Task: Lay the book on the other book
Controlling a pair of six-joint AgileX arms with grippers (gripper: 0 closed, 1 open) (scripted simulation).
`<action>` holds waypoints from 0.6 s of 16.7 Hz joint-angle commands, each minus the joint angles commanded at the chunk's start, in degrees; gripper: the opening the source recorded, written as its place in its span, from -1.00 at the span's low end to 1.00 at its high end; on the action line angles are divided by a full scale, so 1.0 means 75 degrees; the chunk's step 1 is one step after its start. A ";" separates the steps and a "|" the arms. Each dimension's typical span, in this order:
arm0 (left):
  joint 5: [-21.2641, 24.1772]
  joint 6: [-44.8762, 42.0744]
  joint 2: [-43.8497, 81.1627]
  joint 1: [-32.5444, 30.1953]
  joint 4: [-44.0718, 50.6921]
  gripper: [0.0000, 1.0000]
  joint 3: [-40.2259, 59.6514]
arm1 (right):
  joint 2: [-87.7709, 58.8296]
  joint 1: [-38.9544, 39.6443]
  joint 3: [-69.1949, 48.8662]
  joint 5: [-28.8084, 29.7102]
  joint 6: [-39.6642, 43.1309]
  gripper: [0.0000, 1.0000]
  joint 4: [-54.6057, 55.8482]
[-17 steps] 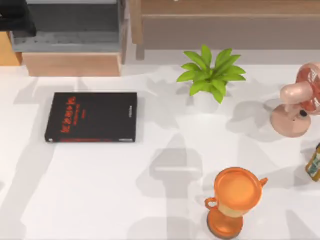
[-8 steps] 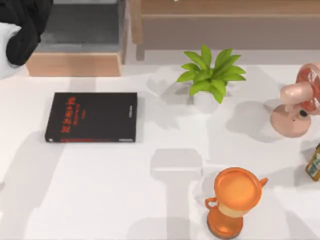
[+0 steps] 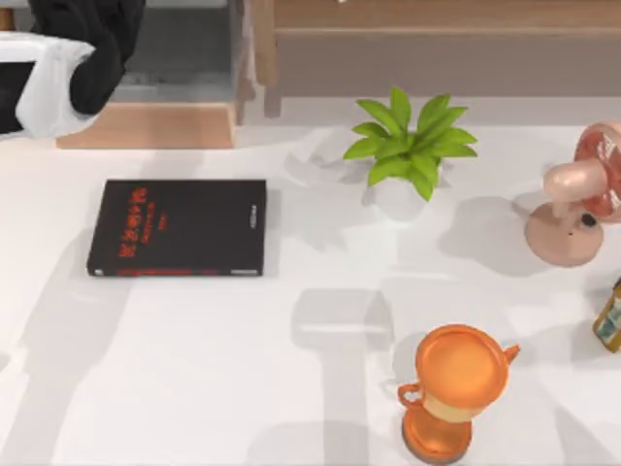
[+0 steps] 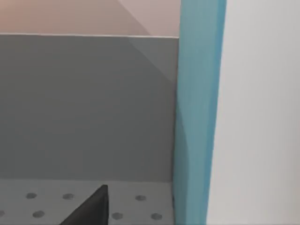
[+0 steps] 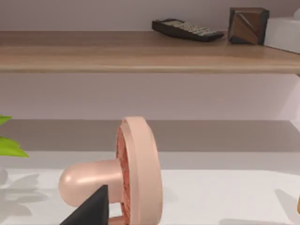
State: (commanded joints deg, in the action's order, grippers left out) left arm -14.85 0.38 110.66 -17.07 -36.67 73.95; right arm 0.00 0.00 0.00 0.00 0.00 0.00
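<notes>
The other book, black with red lettering at its left end, lies flat on the white table at centre left. My left arm reaches over the grey-lined wooden box at the table's back left, well behind the black book. In the left wrist view the book stands upright inside that box, its teal-blue cover edge and white pages close in front of my left gripper. My right gripper faces the pink fan from well short of it.
A potted green plant stands at back centre, the pink fan at the right, an orange trophy cup at front right, and a small bottle at the right edge. A long wooden shelf runs along the back.
My left arm has swung in from the top-left corner and moved right over the wooden box. The black book and the other objects have stayed put.
</notes>
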 joint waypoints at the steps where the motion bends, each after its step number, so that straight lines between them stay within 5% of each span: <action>1: 0.0000 0.0000 0.0000 0.0000 0.0000 1.00 0.0000 | 0.0000 0.0000 0.0000 0.0000 0.0000 1.00 0.0000; 10: 0.0192 0.0003 0.0623 0.0197 0.0308 1.00 0.0930 | 0.0000 0.0000 0.0000 0.0000 0.0000 1.00 0.0000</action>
State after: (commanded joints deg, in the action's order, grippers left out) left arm -13.42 0.40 115.33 -15.60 -34.36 80.92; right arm 0.00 0.00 0.00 0.00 0.00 0.00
